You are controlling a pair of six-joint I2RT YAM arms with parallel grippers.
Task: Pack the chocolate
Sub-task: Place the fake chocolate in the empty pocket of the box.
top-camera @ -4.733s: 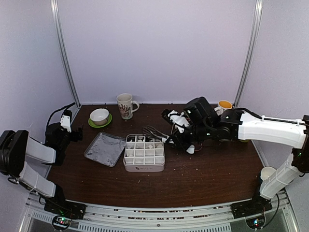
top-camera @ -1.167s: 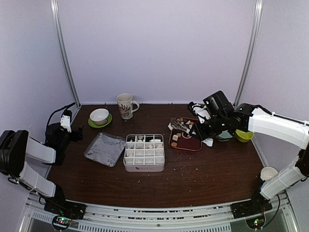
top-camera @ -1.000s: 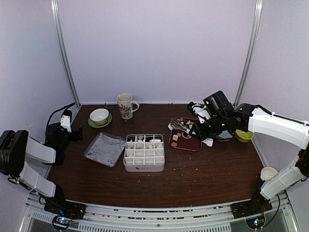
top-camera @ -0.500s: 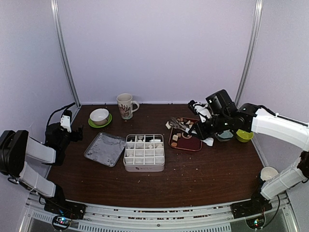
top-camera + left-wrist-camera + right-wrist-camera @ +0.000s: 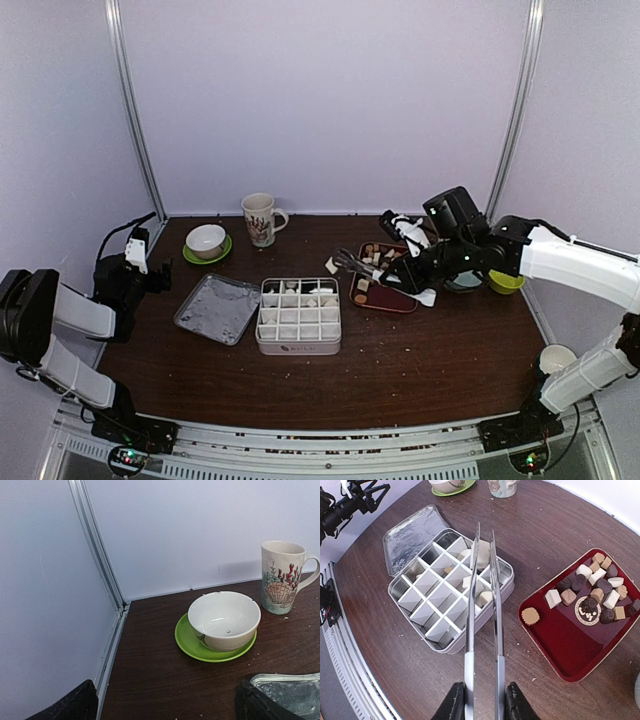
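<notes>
Chocolate pieces (image 5: 592, 587) in dark brown, tan and white lie in the far corner of a red tray (image 5: 570, 640), seen from above as the chocolate (image 5: 375, 255) on the tray (image 5: 385, 297). My right gripper (image 5: 484, 700) (image 5: 418, 275) is shut on the handles of metal tongs (image 5: 470, 630). Their tips pinch a white piece of chocolate (image 5: 331, 264) just right of the gridded tin box's (image 5: 298, 318) far right corner. Several box (image 5: 420, 587) compartments hold pale pieces. My left gripper (image 5: 167, 707) (image 5: 140, 255) rests open at the far left with nothing in it.
The box's lid (image 5: 217, 308) lies left of it. A shell-pattern mug (image 5: 260, 218) and a white bowl on a green saucer (image 5: 206, 240) stand at the back left. A yellow-green bowl (image 5: 505, 282) sits right of the tray. A white cup (image 5: 553, 357) is at the right edge.
My right arm has swung the tongs left, from over the red tray toward the box, carrying a white piece at the tips. The left arm has not moved.
</notes>
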